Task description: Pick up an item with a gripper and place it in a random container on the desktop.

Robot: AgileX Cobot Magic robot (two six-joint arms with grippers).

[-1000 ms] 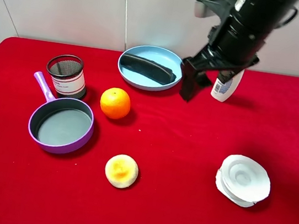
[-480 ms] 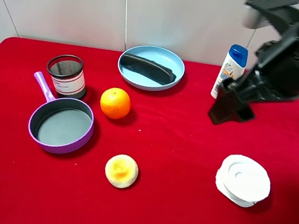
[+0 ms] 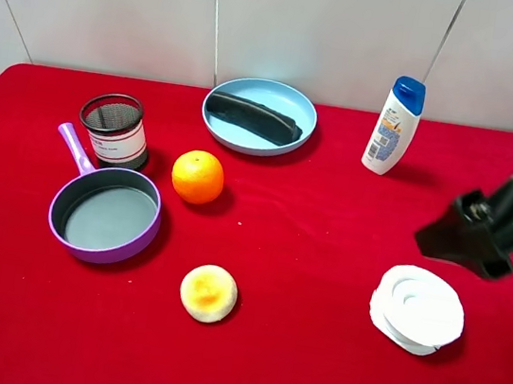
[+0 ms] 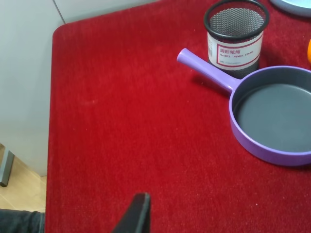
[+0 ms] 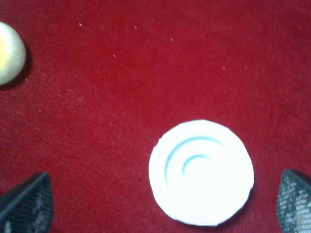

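Lying across the light-blue plate (image 3: 259, 116) at the far middle of the red desktop (image 3: 305, 256), the black case (image 3: 253, 116) shows only in the high view; neither wrist camera catches it. That view also shows the orange (image 3: 197, 176), the yellowish bun (image 3: 208, 292) and the shampoo bottle (image 3: 393, 125) upright near the back edge. The left wrist view alone shows the table's left edge and the floor beyond it, with the purple pan (image 4: 272, 114) and the mesh cup (image 4: 235, 36) touching behind its handle. Just one dark fingertip (image 4: 136, 216) of the left gripper appears there, so I cannot tell how its jaws stand. In the right wrist view the right gripper (image 5: 160, 204) has its two fingers spread wide apart, empty, with the white lid (image 5: 201, 172) below and between them. A second ago this gripper hung just beside the plate; it has since swung away to the right edge of the high view (image 3: 467, 243), uncovering the bottle. Bare cloth lies open between plate, orange and lid
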